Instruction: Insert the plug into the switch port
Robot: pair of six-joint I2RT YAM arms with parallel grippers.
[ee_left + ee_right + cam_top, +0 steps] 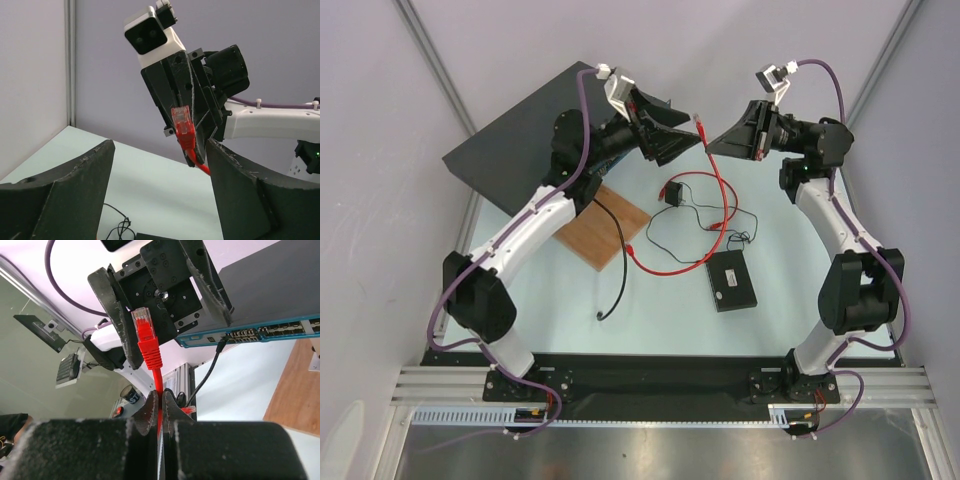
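Observation:
The plug (145, 332) on the thin red cable (720, 190) is held up in the air, pointing at my left gripper. My right gripper (160, 400) is shut on the red cable just behind the plug (698, 122). My left gripper (160, 145) faces it with its fingers wide apart and nothing between them. The plug (182, 125) hangs just beyond its fingertips, in line with the gap. A small flat black box lies on the table in front of the right arm.
The switch, a large dark rack unit (520, 130) with a blue front (250, 332), lies at the back left, and a black cable (615, 270) trails from it. A wooden board (610, 225) sits beside it. A small black cube (673, 192) on a thin wire lies mid-table.

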